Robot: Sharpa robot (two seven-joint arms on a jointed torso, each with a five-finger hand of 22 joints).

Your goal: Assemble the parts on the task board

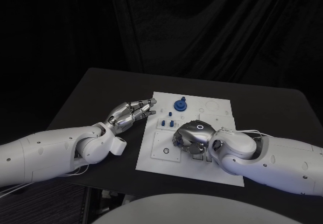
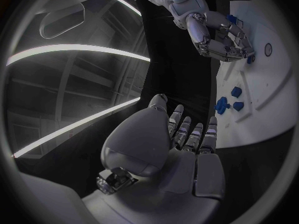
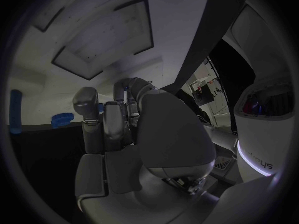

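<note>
1. Black cloth hangs behind a black table (image 1: 87, 100) that takes up the middle of the head view.
2. At the centre of that view lies the white task board (image 1: 151, 158), running from mid-frame down toward the lower right.
3. Near the board's top edge, slightly above the frame's centre, a wide, round blue part (image 1: 180, 104) lies flat; small blue parts (image 1: 167, 123) stand just below it, nearer the frame's centre.
4. The left hand (image 1: 131, 113) sits left of centre, at the board's left edge, fingers stretched out side by side toward the blue parts, holding nothing. In the left wrist view its fingers (image 2: 190, 134) point at the board's rim with nothing between them.
5. The right hand (image 1: 192, 138) hangs over the board's lower middle, just right of centre, palm down and fingers curled underneath. The left wrist view shows its fingers drawn in close to a small blue piece (image 2: 250, 59) at the upper right, but whether they grip it cannot be told.
</note>
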